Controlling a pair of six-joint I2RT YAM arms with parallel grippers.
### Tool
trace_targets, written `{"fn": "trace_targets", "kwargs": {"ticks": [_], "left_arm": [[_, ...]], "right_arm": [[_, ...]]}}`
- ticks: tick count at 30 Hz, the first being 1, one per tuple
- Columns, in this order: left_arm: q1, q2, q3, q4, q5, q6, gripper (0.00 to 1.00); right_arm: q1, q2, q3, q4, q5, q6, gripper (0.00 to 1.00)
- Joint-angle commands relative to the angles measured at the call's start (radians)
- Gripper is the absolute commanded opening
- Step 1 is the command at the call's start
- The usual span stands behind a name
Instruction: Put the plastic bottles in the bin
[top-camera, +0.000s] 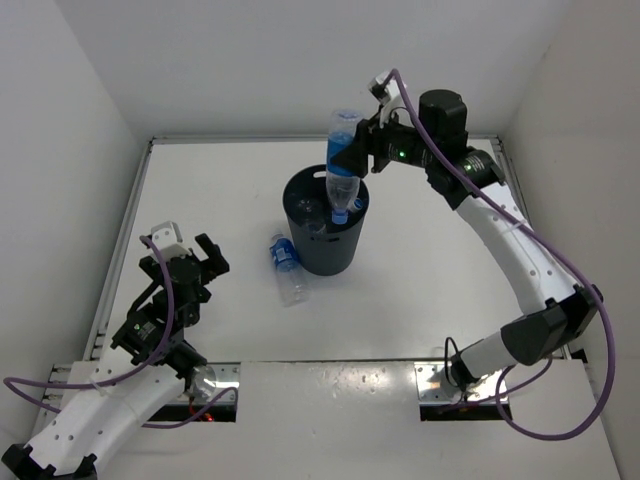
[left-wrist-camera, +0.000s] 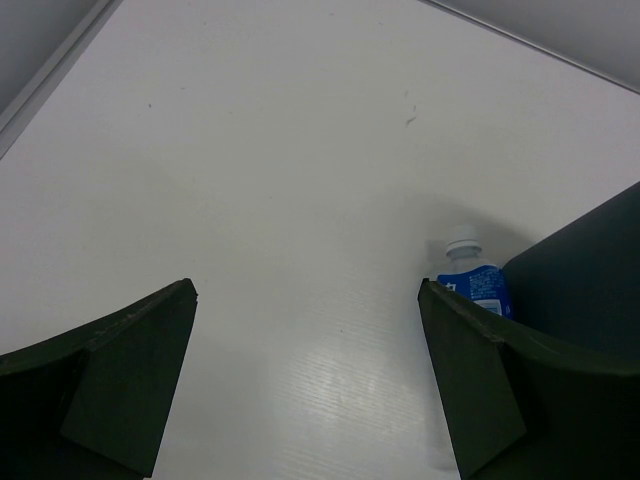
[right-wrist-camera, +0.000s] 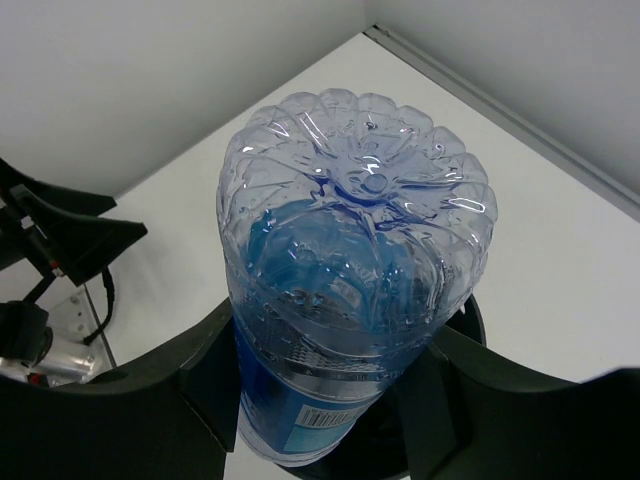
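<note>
The dark bin (top-camera: 325, 250) stands mid-table. My right gripper (top-camera: 352, 157) is shut on a clear plastic bottle (top-camera: 342, 165) with a blue label, held cap-down over the bin's far rim; in the right wrist view the bottle's base (right-wrist-camera: 358, 215) fills the frame between my fingers (right-wrist-camera: 190, 380), with the bin's rim (right-wrist-camera: 470, 318) below. Another bottle (top-camera: 288, 268) lies on the table against the bin's left side; it also shows in the left wrist view (left-wrist-camera: 473, 283). At least one bottle (top-camera: 312, 212) lies inside the bin. My left gripper (top-camera: 205, 258) is open and empty, left of the lying bottle.
White walls enclose the table on the left, back and right. A raised rail (top-camera: 120, 240) runs along the left edge. The bin's wall (left-wrist-camera: 590, 270) stands at the right of the left wrist view.
</note>
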Motion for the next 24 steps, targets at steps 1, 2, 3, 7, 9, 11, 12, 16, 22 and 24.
{"fn": "trace_targets", "kwargs": {"ticks": [1, 2, 3, 7, 9, 11, 12, 16, 22, 24], "left_arm": [[-0.009, -0.007, -0.002, 0.029, -0.003, 0.003, 1.0], [-0.009, -0.007, -0.002, 0.029, -0.003, 0.003, 1.0], [-0.009, -0.007, -0.002, 0.029, -0.003, 0.003, 1.0], [-0.009, -0.007, -0.002, 0.029, -0.003, 0.003, 1.0], [-0.009, -0.007, -0.002, 0.029, -0.003, 0.003, 1.0], [-0.009, -0.007, -0.002, 0.029, -0.003, 0.003, 1.0], [-0.009, -0.007, -0.002, 0.029, -0.003, 0.003, 1.0], [-0.009, -0.007, -0.002, 0.029, 0.007, 0.003, 1.0], [-0.009, 0.012, -0.002, 0.029, 0.022, 0.003, 1.0], [-0.009, 0.026, -0.002, 0.039, 0.04, 0.013, 1.0]], "right_arm": [[-0.008, -0.006, -0.001, 0.028, -0.022, -0.029, 0.17], [-0.008, -0.006, -0.001, 0.019, -0.022, -0.029, 0.19], [-0.008, -0.006, -0.001, 0.018, -0.022, -0.029, 0.21], [0.001, 0.005, -0.001, -0.001, -0.031, -0.029, 0.28], [0.012, 0.014, -0.01, -0.014, -0.031, -0.029, 0.32], [0.022, 0.023, -0.01, -0.033, -0.018, -0.042, 0.68], [0.022, 0.023, 0.016, -0.05, -0.008, -0.054, 0.84], [0.022, 0.051, 0.083, -0.066, 0.09, -0.092, 1.0], [0.022, 0.017, 0.096, 0.041, 0.18, -0.141, 1.0], [0.022, 0.017, 0.083, 0.041, 0.19, -0.141, 1.0]]}}
